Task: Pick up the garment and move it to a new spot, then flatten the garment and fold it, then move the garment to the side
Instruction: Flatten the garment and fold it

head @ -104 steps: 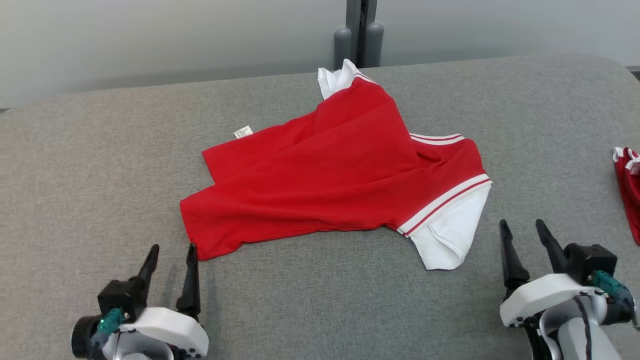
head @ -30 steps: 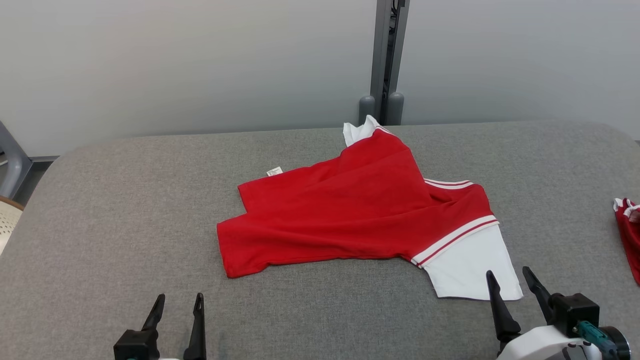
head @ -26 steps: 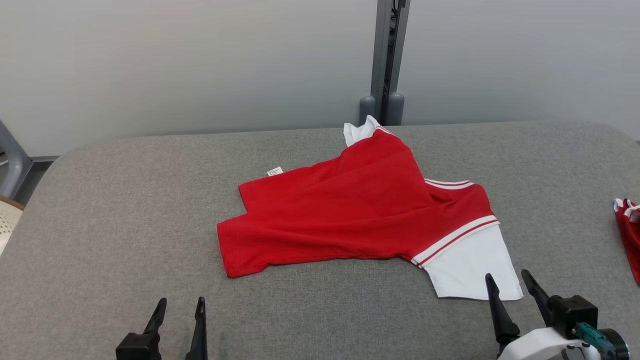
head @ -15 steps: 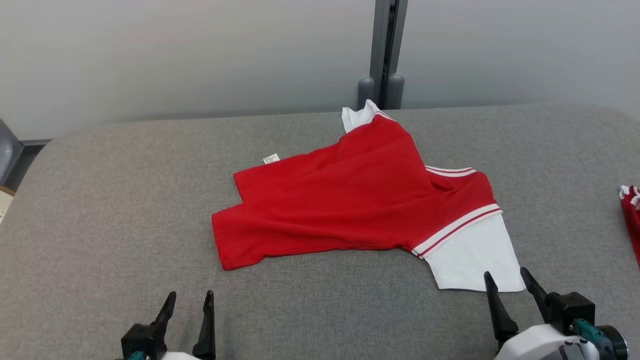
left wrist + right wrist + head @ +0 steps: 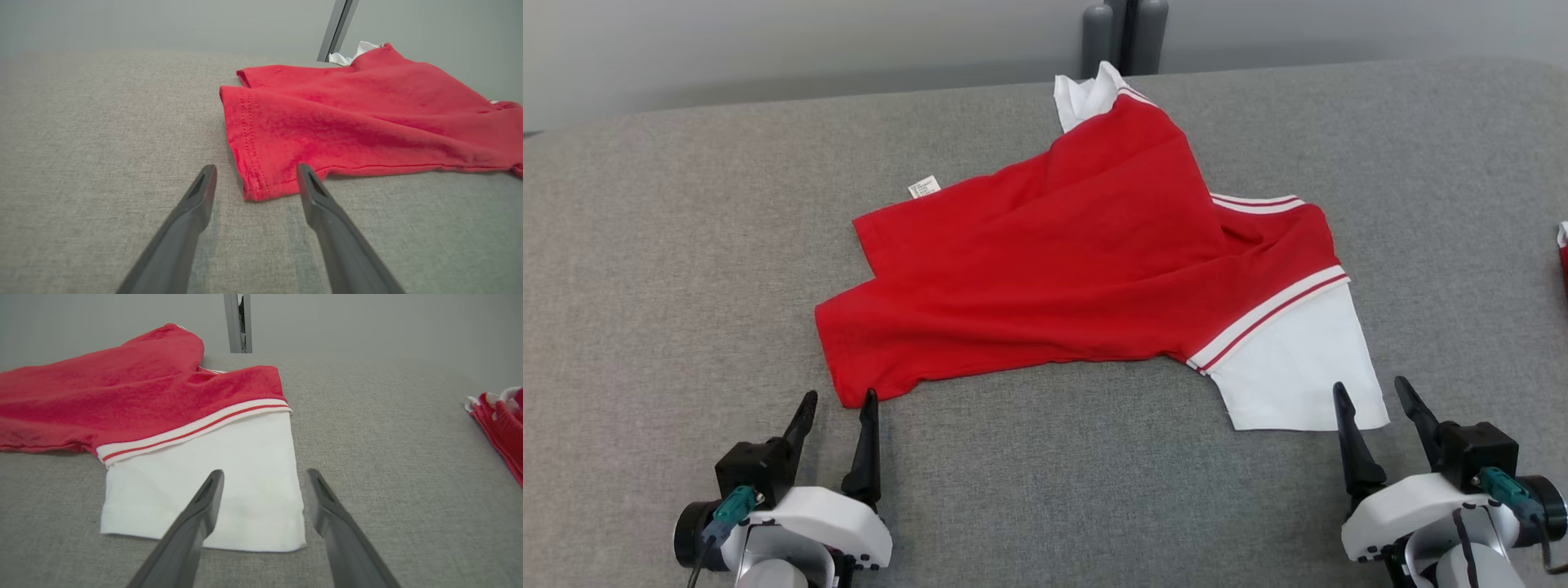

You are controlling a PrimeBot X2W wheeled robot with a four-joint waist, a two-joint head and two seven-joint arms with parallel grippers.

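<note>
While the red garment (image 5: 1078, 269) is lying rumpled across the middle of the grey padded table (image 5: 686, 245), both grippers are sitting at its near side, holding nothing. The left gripper (image 5: 840, 395) is at the near left, its two dark fingers standing wide apart and pointing at the garment's near-left hem corner. In the left wrist view that stitched corner is lying just beyond the fingertips, and I cannot tell whether either tip is touching cloth. The right gripper (image 5: 1370, 385) is at the near right, its fingers likewise spread wide. Its left finger is overlapping the near-right corner of the white sleeve (image 5: 1294, 367), which is spreading flat below a red-and-white striped band. More white cloth is poking out at the garment's far end, close to a grey post (image 5: 1123, 33), and a small white label (image 5: 923, 186) is showing at its far-left edge. Another red garment (image 5: 500, 424) is lying well apart at the table's right edge.
</note>
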